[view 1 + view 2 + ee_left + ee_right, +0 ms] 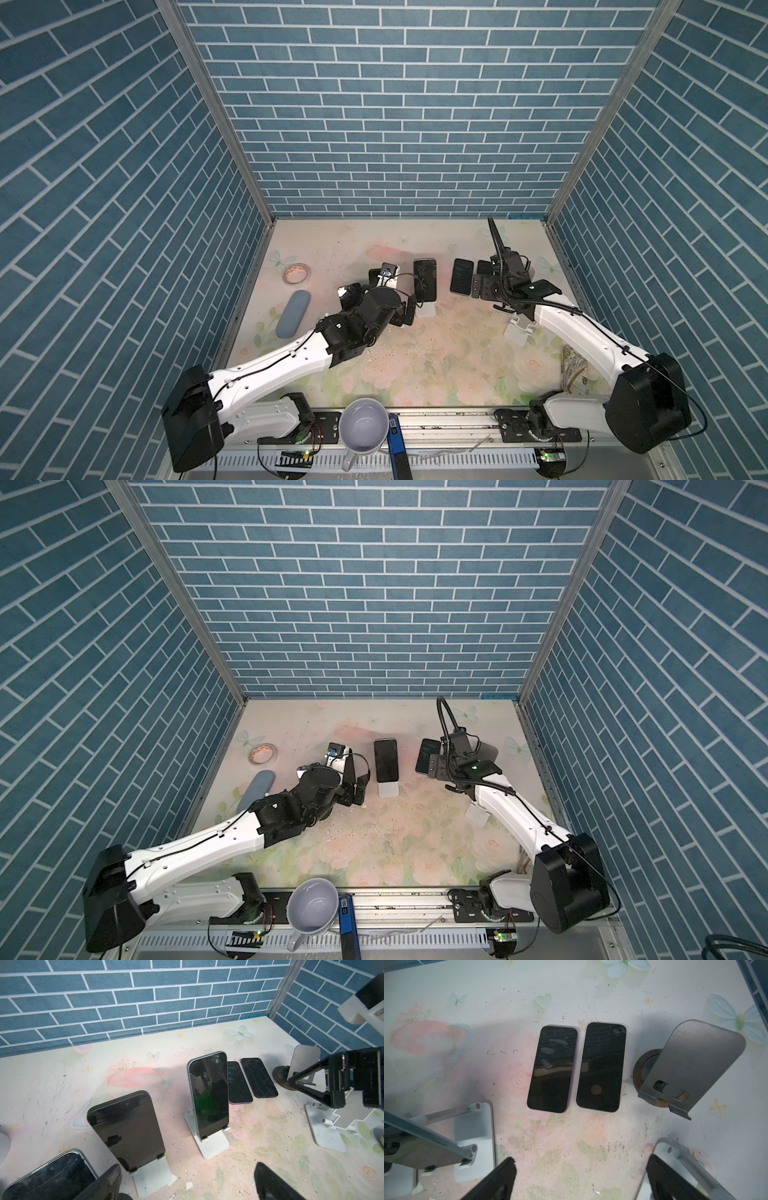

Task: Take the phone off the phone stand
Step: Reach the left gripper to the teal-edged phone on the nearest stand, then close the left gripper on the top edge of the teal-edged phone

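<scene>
The left gripper (187, 1183) is holding its fingers (108, 1180) wide apart and gripping nothing. The blue-edged phone (208, 1093) is leaning upright on its white phone stand (214, 1142), sitting ahead of the gap between the fingers and clear of both. A darker phone (126, 1128) is resting on a second stand (153, 1178) nearer one finger. The right gripper (581, 1180), likewise spread wide and empty, is hovering over a pink-edged phone (552, 1070) and a black phone (601, 1068) lying flat on the table (446, 1064).
</scene>
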Controlling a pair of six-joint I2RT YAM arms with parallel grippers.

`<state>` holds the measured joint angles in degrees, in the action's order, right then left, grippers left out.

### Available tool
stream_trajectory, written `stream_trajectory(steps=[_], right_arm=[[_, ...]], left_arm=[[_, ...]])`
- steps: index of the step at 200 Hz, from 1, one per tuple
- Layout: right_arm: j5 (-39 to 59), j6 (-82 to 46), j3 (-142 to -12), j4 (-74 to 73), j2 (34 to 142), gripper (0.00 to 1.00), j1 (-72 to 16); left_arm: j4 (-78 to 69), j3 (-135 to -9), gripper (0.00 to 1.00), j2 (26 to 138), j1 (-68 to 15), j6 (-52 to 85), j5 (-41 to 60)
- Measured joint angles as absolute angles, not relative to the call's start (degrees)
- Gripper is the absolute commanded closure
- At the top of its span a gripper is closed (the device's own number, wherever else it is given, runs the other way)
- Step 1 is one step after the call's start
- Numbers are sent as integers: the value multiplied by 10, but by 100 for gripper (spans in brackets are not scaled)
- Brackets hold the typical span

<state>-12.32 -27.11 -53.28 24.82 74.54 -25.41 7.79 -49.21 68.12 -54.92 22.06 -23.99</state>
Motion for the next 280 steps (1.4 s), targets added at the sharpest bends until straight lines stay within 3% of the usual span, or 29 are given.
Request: stream_trajectory(steps=[57,148,210,280], right_arm=[[-121,-277,-512,237,748,1,-254],[-119,-282,-507,222,769,1,-254],[-111,-282,-507,218,786,1,-254],[-105,-282,-507,218,797,1,-254]], left_arm=[[93,-530,0,728,-567,262,-305],[268,-554,0,708,-572,396,-467],[328,-520,0,673,-519,453,-435],[333,-475,0,664,-429,453,-328]])
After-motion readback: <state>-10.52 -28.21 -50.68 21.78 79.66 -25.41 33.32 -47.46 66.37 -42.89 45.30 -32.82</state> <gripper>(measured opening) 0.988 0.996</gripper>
